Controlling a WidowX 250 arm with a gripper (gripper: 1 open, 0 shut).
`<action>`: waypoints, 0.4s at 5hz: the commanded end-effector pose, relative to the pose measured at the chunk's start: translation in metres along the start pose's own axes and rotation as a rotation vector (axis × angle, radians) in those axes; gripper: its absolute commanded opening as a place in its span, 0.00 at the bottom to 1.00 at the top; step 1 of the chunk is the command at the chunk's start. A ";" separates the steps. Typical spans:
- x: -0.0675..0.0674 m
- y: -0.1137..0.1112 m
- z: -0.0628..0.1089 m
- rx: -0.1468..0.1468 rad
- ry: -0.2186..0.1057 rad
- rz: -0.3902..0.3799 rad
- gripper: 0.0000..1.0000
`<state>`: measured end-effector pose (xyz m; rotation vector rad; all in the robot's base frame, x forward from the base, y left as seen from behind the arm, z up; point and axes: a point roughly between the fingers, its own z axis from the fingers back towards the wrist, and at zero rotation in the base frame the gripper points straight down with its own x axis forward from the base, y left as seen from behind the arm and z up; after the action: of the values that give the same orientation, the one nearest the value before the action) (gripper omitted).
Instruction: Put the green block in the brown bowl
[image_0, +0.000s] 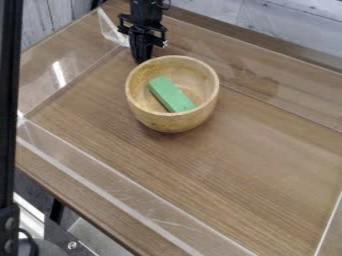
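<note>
The brown bowl (171, 94) stands upright on the wooden tabletop, left of centre. Inside it lies the green block (170, 94), resting flat and angled across the bottom. My black gripper (143, 47) hangs just behind the bowl's far rim, a little to its left. Its fingers are drawn together with nothing between them, and it touches neither the bowl nor the block.
A low clear plastic wall (80, 160) rings the wooden table (241, 160) along the left and front edges. A dark vertical post (11, 120) runs down the left side. Grey planks show at the back right.
</note>
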<state>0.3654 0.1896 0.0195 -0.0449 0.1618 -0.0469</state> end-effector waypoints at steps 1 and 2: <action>-0.002 0.006 0.002 0.001 -0.006 0.013 0.00; -0.002 0.006 0.002 0.000 -0.007 0.015 0.00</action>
<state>0.3660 0.1897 0.0190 -0.0469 0.1625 -0.0464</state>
